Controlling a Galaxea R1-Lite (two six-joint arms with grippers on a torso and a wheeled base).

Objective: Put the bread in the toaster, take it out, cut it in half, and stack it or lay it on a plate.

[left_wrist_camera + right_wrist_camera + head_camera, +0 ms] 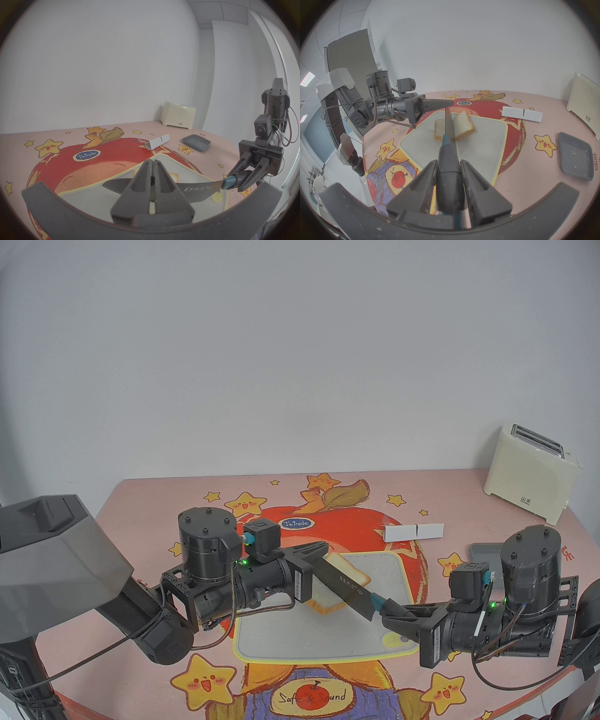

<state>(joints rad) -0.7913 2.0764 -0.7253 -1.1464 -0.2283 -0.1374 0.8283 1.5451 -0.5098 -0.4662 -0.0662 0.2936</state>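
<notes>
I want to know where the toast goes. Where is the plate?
In the head view, the grey plate lies on the right side of the table, in front of the toaster and right of the cutting board.

Just ahead of your right gripper (390,610), the tan-crusted bread (350,570) lies flat under the dark knife (345,588) it grips, with the grey plate (481,550) near on its right and the cream toaster (531,474) farther off.

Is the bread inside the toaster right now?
No, the bread lies on the cutting board under the knife, away from the toaster.
</notes>
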